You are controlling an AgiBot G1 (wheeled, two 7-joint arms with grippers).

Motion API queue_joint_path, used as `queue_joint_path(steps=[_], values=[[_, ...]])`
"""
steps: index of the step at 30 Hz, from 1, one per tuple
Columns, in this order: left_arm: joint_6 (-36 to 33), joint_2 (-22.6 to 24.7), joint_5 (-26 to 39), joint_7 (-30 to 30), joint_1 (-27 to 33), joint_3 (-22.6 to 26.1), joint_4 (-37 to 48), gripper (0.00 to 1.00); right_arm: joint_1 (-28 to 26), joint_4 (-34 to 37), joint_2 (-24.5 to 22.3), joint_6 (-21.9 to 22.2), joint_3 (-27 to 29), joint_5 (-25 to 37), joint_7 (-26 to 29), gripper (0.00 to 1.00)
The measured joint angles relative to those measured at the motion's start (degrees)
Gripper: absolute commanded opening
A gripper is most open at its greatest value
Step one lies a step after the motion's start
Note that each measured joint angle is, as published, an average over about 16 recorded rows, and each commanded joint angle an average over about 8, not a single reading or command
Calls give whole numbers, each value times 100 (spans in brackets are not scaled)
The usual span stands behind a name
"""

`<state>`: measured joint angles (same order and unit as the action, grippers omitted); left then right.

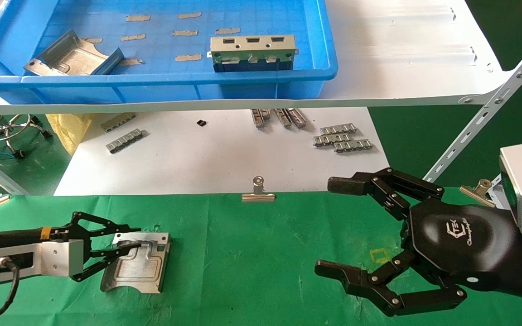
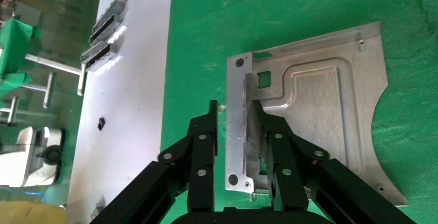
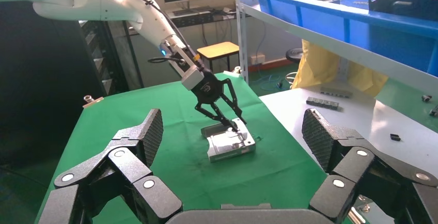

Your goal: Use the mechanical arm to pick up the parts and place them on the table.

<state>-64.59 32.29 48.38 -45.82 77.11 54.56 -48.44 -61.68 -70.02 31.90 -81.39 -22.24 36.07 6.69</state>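
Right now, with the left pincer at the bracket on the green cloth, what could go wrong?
1. The left pincer straddles the raised rim of the bracket lying on the green table; lifting away before the fingers clear could drag it.
2. The right pincer hangs open over the cloth near the binder clip; a forward sweep might knock it.

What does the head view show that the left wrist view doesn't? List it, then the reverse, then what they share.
Head view only: the blue bin holding another bracket, the binder clip, and the open right gripper over the green table.
Left wrist view only: the left gripper's fingertips straddling the bracket's bent-up rim.
Both: the left gripper at the bracket lying on the table.
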Motion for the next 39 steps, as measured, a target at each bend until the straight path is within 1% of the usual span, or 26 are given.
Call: queue_joint_path(steps=[6, 13, 18, 23, 29, 39], values=[[-464, -30, -477, 599, -57, -34, 126, 100, 0, 0, 0, 0, 0, 0, 0, 100], [-1216, -26, -1254, 1474, -139, -104, 445, 100, 1, 0, 0, 1, 0, 0, 0, 100], [-1549, 3, -1604, 1789, -189, -145, 637, 100, 1, 1, 0, 1, 0, 0, 0, 100], [-1637, 14, -1685, 1864, -214, -190, 669, 100, 1, 1, 0, 2, 0, 0, 0, 100], [-1611, 25, -1589, 1988, -266, -340, 503, 100, 1, 1, -1, 1, 0, 0, 0, 100], [-1682, 63, -1443, 2548, -462, -877, 39, 100, 1, 1, -1, 1, 0, 0, 0, 100]])
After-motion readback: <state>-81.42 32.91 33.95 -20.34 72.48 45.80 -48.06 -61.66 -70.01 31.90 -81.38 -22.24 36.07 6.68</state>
